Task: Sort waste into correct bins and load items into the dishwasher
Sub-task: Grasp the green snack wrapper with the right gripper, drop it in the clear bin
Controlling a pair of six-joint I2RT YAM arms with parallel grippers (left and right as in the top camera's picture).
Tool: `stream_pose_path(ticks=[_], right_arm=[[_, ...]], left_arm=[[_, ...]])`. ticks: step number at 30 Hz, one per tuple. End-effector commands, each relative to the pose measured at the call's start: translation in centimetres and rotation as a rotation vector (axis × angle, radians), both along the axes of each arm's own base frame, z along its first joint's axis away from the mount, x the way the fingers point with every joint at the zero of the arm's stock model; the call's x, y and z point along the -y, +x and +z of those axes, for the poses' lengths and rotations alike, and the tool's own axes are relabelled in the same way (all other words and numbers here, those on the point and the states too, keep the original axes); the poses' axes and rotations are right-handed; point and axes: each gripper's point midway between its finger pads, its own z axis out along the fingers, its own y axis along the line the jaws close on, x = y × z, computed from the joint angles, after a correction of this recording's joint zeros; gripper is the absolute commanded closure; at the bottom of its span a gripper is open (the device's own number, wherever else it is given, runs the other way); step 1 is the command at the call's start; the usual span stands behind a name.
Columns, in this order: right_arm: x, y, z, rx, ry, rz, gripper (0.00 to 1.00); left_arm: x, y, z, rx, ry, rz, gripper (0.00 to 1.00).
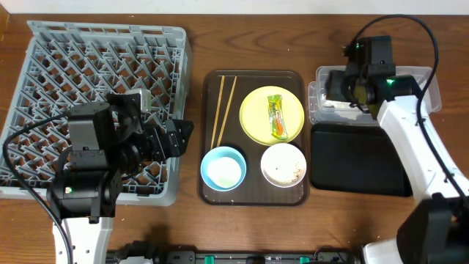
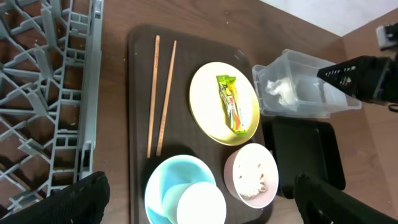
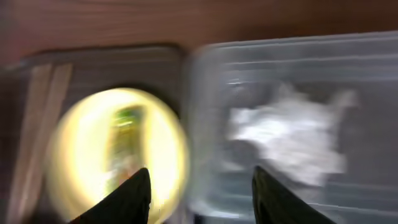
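Observation:
The orange-and-green wrapper (image 1: 277, 117) lies on the yellow plate (image 1: 255, 117) on the brown serving tray. The chopsticks (image 1: 222, 110), the light blue bowl (image 1: 223, 167) and the white bowl (image 1: 283, 165) holding rice scraps are on that tray too. The white tissue (image 2: 280, 90) lies in the clear tub (image 1: 432, 88). The black tray (image 1: 359, 158) sits in front of the tub. My right gripper (image 3: 199, 202) is open and empty above the tub's left end; its view is blurred. My left gripper (image 2: 199, 199) is open and empty, hovering between the grey dish rack (image 1: 73, 66) and the blue bowl (image 2: 168, 180).
The brown serving tray (image 1: 253, 192) sits in the middle of the wooden table, between the rack on the left and the two bins on the right. The right arm reaches in from the front right over the black tray.

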Motion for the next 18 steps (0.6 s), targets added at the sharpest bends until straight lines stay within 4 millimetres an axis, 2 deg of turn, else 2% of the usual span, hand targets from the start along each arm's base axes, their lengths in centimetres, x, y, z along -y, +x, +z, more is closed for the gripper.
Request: stream_pose_path(ticks=[1,5,7,9,11,14,18], right_arm=[[-6.6,-2.2,2.3,0.018,0.146,0.225,0.51],[-11.0,-4.3,0.4,-0.031,0.089,0.326,0.5],[-12.1,-4.7,-1.2,-0.046,-0.001,0.336,0.42],[-11.9,-4.5,-3.1,-0.057,-0.123,0.276,0.32],[-11.4,-3.9,-5.0,-0.058,-0.232,0.219,0.3],[-11.1,-3.0,-8.2,-0.08,-0.322,0.185,0.3],[-11.4,-3.1,-13.0,-0.167,-0.337,0.177,0.37]], left_arm=[[0.2,0.0,0.8,0.012,-0.017,-0.003,0.04],[0.2,0.0,0.8,0.012,-0.017,-0.003,0.04],[0.2,0.0,0.8,0.013,-0.017,-0.003,0.04],[0.2,0.0,0.8,0.013,-0.017,-0.003,0.04],[0.2,0.0,0.8,0.012,-0.017,-0.003,0.04],[0.2,0.0,0.8,0.013,-0.017,-0.003,0.04],[0.2,0.0,0.8,0.012,-0.017,-0.003,0.04]])
